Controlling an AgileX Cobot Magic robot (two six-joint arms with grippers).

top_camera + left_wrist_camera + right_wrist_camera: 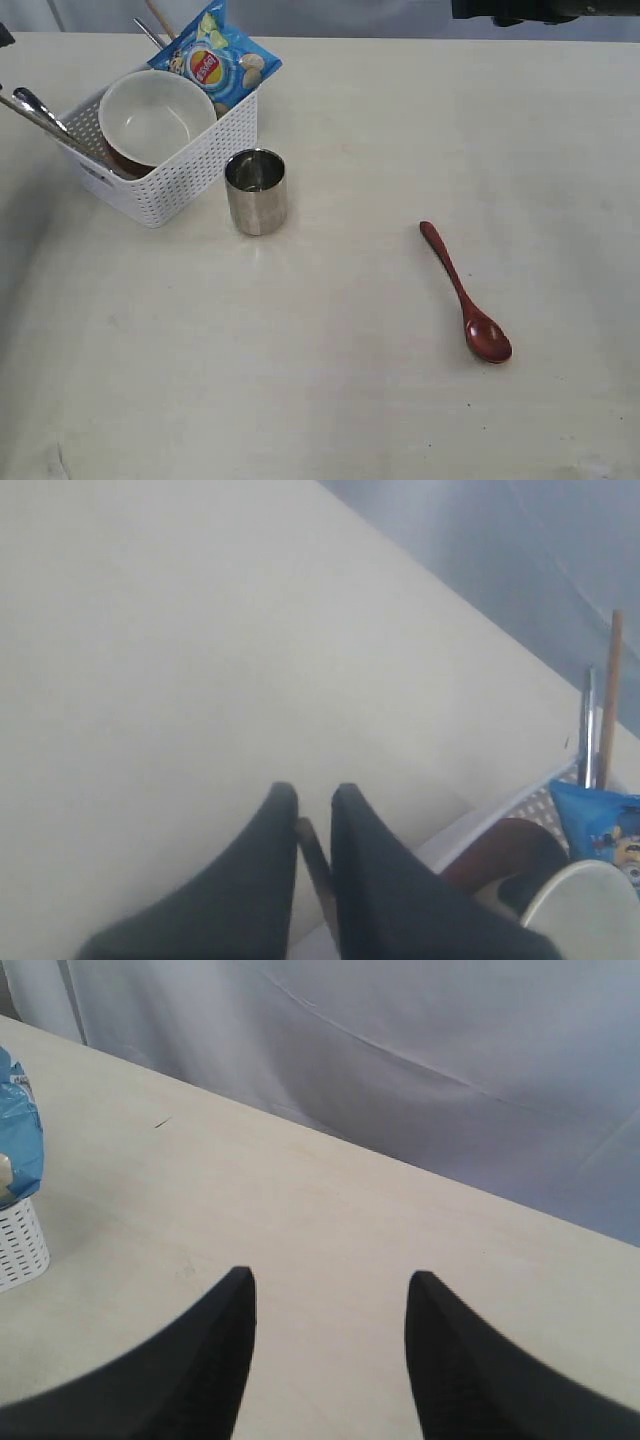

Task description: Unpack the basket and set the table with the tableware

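The white basket (190,165) stands at the table's (350,380) far left. In it a cream bowl (155,115) rests on the reddish-brown plate (125,160). The steel cup (256,192) stands upright on the table beside the basket. Out on the table's right lies the dark red spoon (465,292). Thin utensils (40,120), steel and wood, slant out of the basket's left corner. In the left wrist view my left gripper (315,792) is shut on a thin brown chopstick (318,865) beside the basket's rim (470,825). My right gripper (330,1278) hangs open over bare table.
A blue chip bag (215,60) leans in the basket's back corner, with a wooden stick (612,680) and a steel handle (588,730) standing behind it. The right arm (540,10) shows as a dark shape at the exterior view's top edge.
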